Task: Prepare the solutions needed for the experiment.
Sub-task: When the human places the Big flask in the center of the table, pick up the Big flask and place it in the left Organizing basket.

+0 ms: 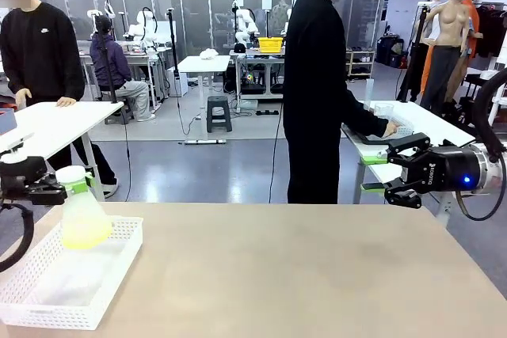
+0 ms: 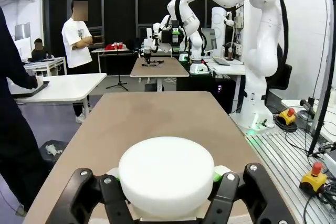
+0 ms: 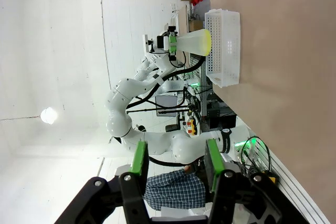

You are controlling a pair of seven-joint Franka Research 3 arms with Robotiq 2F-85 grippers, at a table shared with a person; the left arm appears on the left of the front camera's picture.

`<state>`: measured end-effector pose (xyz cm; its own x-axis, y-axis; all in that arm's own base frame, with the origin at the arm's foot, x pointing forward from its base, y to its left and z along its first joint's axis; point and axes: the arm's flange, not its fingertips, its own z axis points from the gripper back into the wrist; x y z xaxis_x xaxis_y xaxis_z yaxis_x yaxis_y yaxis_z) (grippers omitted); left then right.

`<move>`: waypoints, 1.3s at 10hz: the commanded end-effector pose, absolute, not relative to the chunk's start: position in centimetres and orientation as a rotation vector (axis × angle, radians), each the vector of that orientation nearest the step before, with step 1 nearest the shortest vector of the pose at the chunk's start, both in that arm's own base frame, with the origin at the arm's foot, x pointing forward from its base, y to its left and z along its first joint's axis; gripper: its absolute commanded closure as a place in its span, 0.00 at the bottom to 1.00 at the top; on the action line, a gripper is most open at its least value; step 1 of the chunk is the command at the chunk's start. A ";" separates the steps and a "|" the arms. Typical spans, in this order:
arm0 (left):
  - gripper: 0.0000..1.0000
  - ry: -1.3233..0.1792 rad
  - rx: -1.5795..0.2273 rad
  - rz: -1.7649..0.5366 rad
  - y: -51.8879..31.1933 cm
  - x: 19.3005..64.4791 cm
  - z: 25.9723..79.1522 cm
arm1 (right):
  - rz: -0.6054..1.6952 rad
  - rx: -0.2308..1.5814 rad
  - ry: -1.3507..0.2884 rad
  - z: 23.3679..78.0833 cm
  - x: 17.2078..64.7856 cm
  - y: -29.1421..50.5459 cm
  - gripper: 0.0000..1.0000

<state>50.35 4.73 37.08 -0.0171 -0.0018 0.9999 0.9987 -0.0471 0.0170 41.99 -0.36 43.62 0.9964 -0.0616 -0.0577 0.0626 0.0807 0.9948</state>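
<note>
Currently the left gripper [image 1: 59, 187] is clamped on the neck of a frosted conical flask [image 1: 81, 215], held above the white basket [image 1: 103, 290] at the table's [image 1: 317, 275] left edge; the solutions [image 1: 85, 235] form a shallow yellow-green layer at its bottom. Over the right edge, the right gripper [image 1: 379, 173] hangs with jaws parted, empty.

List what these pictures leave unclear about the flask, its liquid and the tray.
- Flask neck: in the left wrist view the white cap hides everything below, liquid included.
- Left pincer: its contact with the neck is hidden by the cap in the left wrist view.
- Tray: its near corner is cut off by the front view's left edge.
- Liquid: too small in the right wrist view to gauge depth.
</note>
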 end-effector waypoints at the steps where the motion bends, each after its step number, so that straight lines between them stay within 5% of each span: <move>1: 0.85 -1.204 -1.198 -1.243 5.2 49.6 38.3 | -0.088 1.497 -0.011 43.8 41.9 -0.3 0.44; 13: 0.85 -1.108 -1.196 -1.264 4.5 52.8 31.3 | -0.088 1.497 -0.011 43.8 41.9 -0.3 0.44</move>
